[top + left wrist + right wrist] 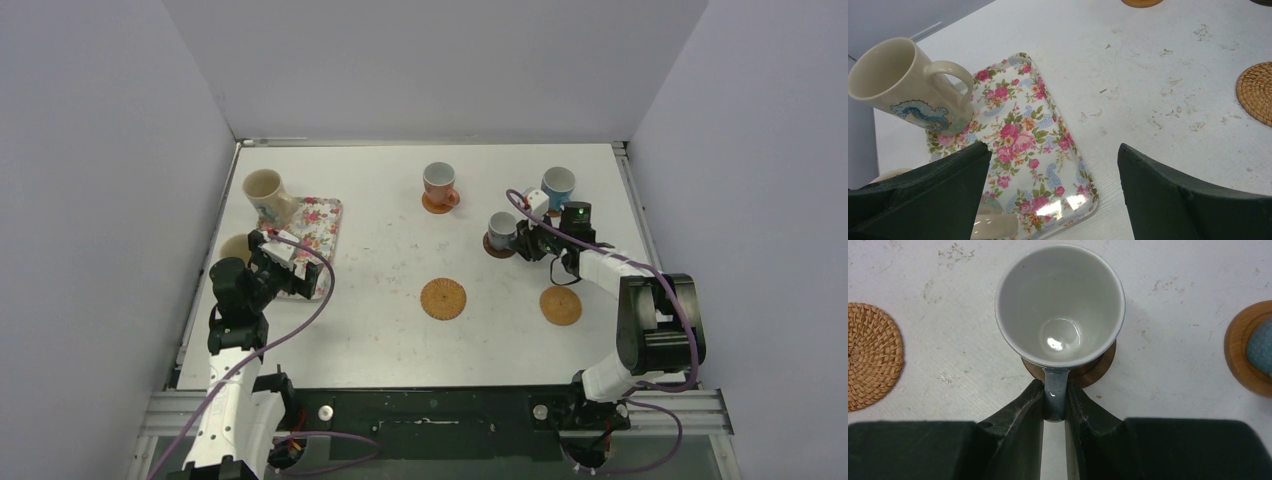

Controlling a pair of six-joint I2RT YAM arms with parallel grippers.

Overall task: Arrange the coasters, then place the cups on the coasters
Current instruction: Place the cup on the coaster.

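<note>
Small grey cup (pixel 1060 305), glossy, tapered, pale inside, upright on smooth round dark brown coaster (pixel 1098 371), right of bench (pixel 1188 280) centre. Handle pinched tight by right hand (pixel 1054 407). Ridged woven coaster (pixel 870 355) lies left. Near left, left hand (pixel 1053 150) spread wide, holding nothing, by floral tray (pixel 1023 135).

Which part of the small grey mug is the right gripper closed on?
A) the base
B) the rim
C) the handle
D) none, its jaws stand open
C: in the right wrist view the right gripper pinches the handle of the small grey mug between both fingers, with the mug sitting on the dark brown coaster.
</note>
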